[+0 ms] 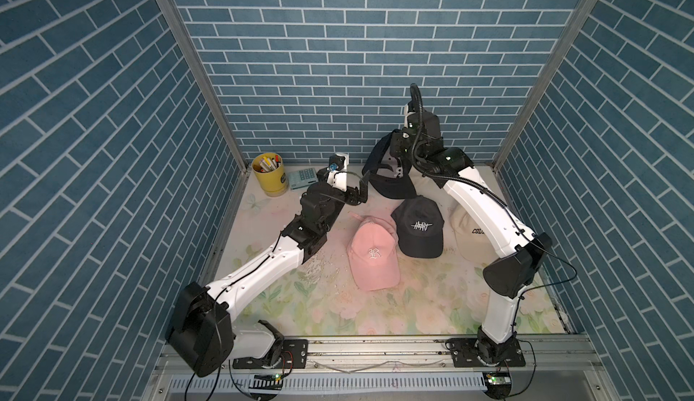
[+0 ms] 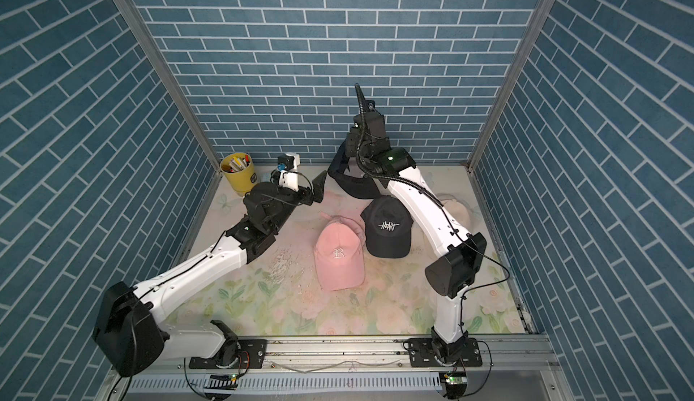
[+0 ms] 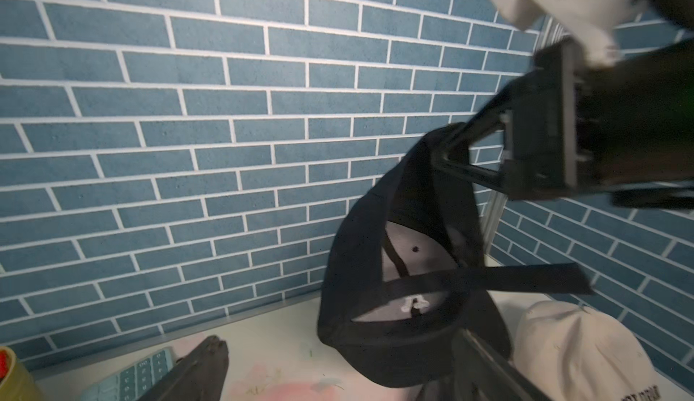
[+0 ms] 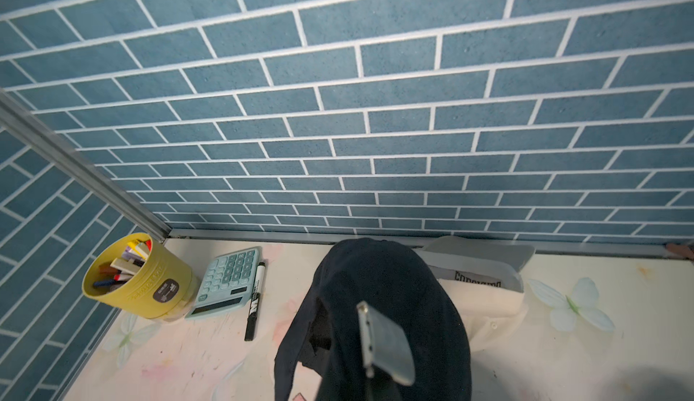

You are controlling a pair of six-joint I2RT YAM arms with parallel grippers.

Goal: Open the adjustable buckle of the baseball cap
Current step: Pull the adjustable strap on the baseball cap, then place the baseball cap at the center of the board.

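Right gripper (image 3: 445, 155) clamped on the navy cap (image 1: 392, 187); left gripper (image 3: 338, 343) released.
Held up by the right gripper, the navy cap hangs behind the HEART cap (image 1: 418, 230), nearer the brick wall (image 1: 338, 61), brim lowest. Its strap (image 3: 525, 279) sticks out loose from the back opening, and the right gripper's finger (image 4: 385, 343) shows on the fabric in the right wrist view. The left gripper's jaws stand wide apart just beside the navy cap, gripping nothing. A pink cap (image 1: 371, 256) lies just beside the HEART cap on the tabletop (image 1: 413, 305).
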